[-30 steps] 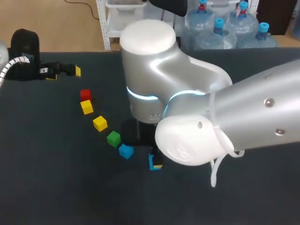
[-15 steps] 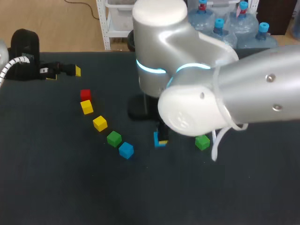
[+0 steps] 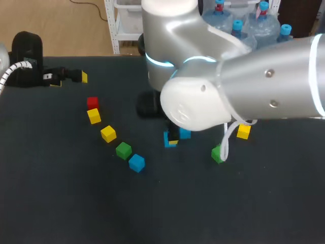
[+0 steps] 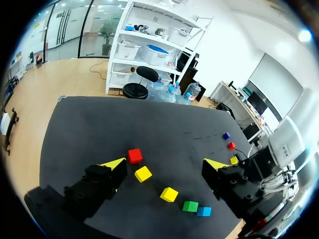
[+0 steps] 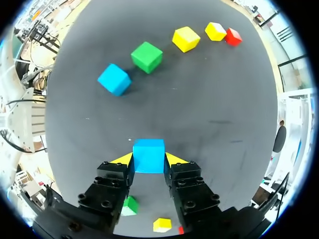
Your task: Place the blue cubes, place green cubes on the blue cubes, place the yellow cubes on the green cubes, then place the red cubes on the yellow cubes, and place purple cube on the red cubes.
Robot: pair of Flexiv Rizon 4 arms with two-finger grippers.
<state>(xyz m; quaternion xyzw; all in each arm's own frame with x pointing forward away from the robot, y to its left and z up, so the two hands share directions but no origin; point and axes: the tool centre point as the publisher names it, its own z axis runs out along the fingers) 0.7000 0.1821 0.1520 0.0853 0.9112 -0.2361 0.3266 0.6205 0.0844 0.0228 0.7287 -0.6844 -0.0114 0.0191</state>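
Right wrist view: end effector [image 5: 148, 161] grips blue cube [image 5: 148, 151].

blue cubes [image 5: 114, 79]: 3
green cubes [image 3: 123, 150]: 2
yellow cubes [image 3: 108, 133]: 3
red cubes [image 3: 92, 102]: 2
purple cube [image 4: 227, 135]: 1, small, colour hard to judge
total cubes: 11
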